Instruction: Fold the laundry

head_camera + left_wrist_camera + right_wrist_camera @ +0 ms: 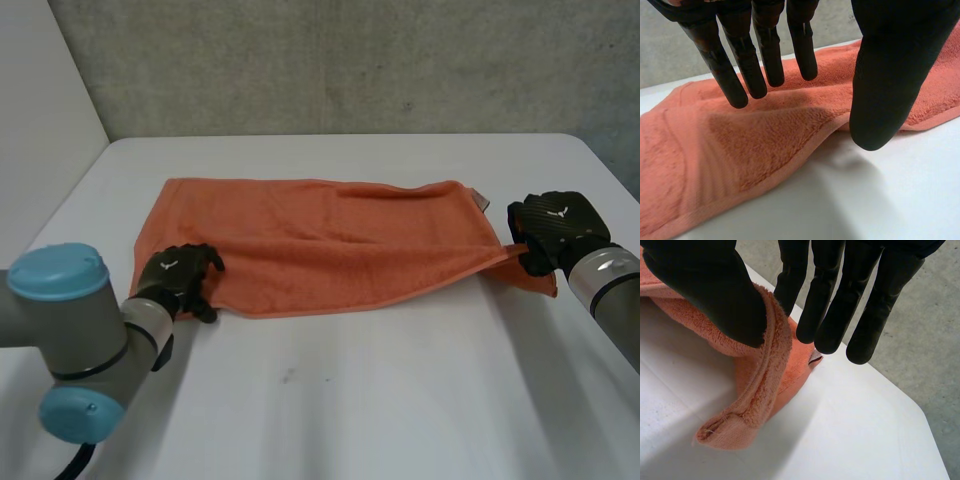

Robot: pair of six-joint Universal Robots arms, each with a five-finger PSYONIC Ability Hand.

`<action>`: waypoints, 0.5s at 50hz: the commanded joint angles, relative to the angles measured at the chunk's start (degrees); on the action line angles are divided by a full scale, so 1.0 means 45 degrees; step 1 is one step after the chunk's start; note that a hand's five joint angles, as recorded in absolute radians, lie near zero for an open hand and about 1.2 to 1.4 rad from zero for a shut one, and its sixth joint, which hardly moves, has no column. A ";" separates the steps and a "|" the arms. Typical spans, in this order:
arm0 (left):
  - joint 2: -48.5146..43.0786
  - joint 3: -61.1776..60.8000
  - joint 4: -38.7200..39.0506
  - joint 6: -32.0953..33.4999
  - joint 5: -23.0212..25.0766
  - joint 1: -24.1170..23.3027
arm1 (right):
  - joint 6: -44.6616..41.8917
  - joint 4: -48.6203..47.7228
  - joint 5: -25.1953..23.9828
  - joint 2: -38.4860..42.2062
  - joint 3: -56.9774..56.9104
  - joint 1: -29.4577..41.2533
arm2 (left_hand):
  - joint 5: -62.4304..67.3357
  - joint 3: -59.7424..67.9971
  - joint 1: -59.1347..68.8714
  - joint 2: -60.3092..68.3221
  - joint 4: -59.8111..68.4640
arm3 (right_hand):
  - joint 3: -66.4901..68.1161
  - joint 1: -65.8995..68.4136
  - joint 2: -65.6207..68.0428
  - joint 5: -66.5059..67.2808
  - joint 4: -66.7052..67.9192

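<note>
Left hand (180, 272): held open, fingers straight above orange towel (320, 240), 8 o'clock corner.
Right hand (553, 228): 4 o'clock corner pinched between thumb and fingers.

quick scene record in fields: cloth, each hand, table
cloth: orange towel, spread lengthwise, mostly flat
left hand: at the towel's near left corner, fingers straight over it, thumb at its edge, open
right hand: at the towel's right end, pinching the edge between thumb and fingers
towel's right end: lifted off the table at that hand
table: white
</note>
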 commanded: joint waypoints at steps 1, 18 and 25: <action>-0.0867 0.0588 0.0618 0.1031 0.0019 -0.0086 | -0.0011 0.0001 -0.0016 0.0043 0.0045 -0.0017 | 0.1585 0.1605 0.1622 0.1601 0.1591 | 0.2689 0.5293 0.2750 0.2879 0.2588; -0.0966 0.0823 0.2064 0.2124 -0.1132 0.0595 | -0.0108 0.0001 0.0062 0.0043 -0.0033 -0.0037 | 0.4314 0.4334 0.4352 0.4330 0.4320 | 0.2689 0.5293 0.2750 0.2879 0.2588; -0.0633 0.0510 0.2083 0.2808 -0.1192 0.1281 | -0.0108 0.0001 0.0121 0.0063 -0.0131 -0.0037 | 0.4314 0.4334 0.4351 0.4329 0.4319 | 0.2689 0.5293 0.2750 0.2879 0.2588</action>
